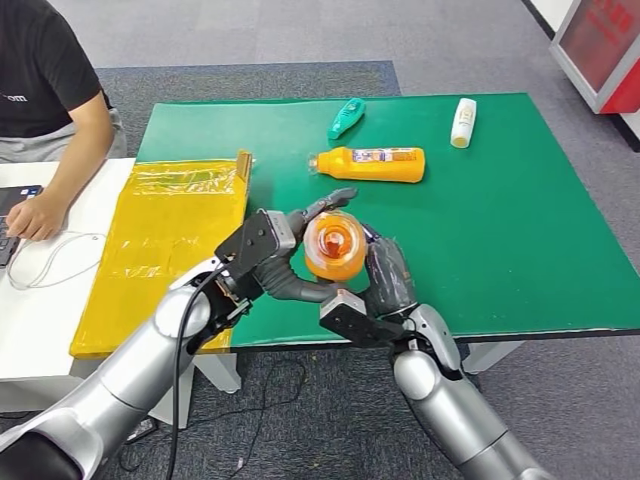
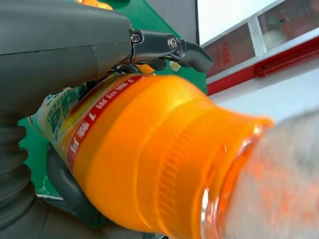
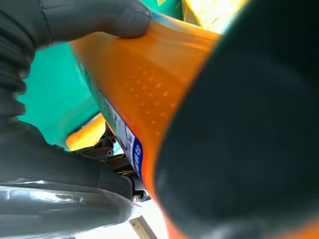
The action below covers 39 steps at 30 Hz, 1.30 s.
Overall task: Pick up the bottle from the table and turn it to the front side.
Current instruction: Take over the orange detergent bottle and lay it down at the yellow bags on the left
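Bottle (image 1: 335,246) lifted clear of the green table (image 1: 528,230) and held between both hands, its cap end pointing toward the head camera so that it appears end-on as an orange disc. Left hand (image 1: 266,256) grips the bottle from the robot's left, with fingers (image 1: 332,197) reaching over the far side and the thumb passing beneath; in the left wrist view the orange body and its red-and-white label band (image 2: 90,119) lie directly against that hand's grey cover (image 2: 56,50). Right hand (image 1: 381,280) holds the bottle from the opposite side; in the right wrist view its thumb (image 3: 94,17) presses on the orange wall (image 3: 150,79), beside a blue-edged label strip (image 3: 129,144). Pick-up therefore appears complete. Turning appears to be under way or about to begin: which face of the label now points forward cannot be told, so the front side is not confirmed. Beyond the hands, a second orange bottle (image 1: 373,164), a teal bottle (image 1: 346,118) and a white bottle (image 1: 463,122) lie on the table, untouched; a yellow bag (image 1: 162,240) lies beyond the left hand, and a seated person (image 1: 45,110) works at the adjoining white desk (image 1: 45,300).
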Each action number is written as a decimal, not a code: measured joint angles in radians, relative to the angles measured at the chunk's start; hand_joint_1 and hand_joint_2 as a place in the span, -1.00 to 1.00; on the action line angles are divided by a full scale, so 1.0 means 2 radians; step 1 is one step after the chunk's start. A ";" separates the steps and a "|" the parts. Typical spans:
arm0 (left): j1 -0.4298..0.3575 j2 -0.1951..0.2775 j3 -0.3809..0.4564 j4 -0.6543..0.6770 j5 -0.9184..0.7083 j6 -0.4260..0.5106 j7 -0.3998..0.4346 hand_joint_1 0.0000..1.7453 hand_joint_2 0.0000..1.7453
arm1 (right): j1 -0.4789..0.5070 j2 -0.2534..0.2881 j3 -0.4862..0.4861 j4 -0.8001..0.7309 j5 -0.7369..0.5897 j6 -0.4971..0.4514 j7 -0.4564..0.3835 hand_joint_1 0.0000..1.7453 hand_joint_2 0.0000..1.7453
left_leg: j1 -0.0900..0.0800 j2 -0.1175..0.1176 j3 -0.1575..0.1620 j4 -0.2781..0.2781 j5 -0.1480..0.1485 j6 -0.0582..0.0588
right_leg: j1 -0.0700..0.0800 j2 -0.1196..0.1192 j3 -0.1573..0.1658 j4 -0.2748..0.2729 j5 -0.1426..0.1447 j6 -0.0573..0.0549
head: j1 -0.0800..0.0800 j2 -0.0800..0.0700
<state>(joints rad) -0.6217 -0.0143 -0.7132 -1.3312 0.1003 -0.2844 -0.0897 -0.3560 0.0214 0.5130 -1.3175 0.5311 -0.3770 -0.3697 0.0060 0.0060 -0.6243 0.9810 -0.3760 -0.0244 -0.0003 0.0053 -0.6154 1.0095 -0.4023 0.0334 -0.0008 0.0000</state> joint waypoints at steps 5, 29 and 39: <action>0.000 0.004 -0.006 0.001 -0.026 0.000 -0.018 0.38 1.00 | -0.003 0.000 -0.001 0.005 -0.021 0.012 -0.005 1.00 1.00 | 0.000 0.000 0.000 0.000 0.000 0.000 | 0.000 0.000 0.000 0.000 0.000 0.000 | 0.000 0.000; 0.026 -0.005 0.005 -0.010 -0.065 0.060 -0.058 1.00 1.00 | -0.009 0.005 -0.002 0.009 -0.047 0.027 -0.012 -0.79 1.00 | 0.000 0.000 0.000 0.000 0.000 0.000 | 0.000 0.000 0.000 0.000 0.000 0.000 | 0.000 0.000; 0.051 -0.004 0.021 -0.057 -0.038 0.077 -0.063 1.00 1.00 | -0.008 0.009 -0.005 0.011 -0.066 0.024 -0.015 -1.00 1.00 | 0.000 0.000 0.000 0.000 0.000 0.000 | 0.000 0.000 0.000 0.000 0.000 0.000 | 0.000 0.000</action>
<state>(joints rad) -0.5192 -0.0231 -0.6721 -1.4452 0.0235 -0.1309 -0.2153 -0.3710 0.0397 0.5030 -1.2946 0.3989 -0.3295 -0.4003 0.0061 0.0061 -0.6244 0.9810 -0.3760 -0.0244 -0.0003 0.0054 -0.6159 1.0095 -0.4023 0.0334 -0.0009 0.0000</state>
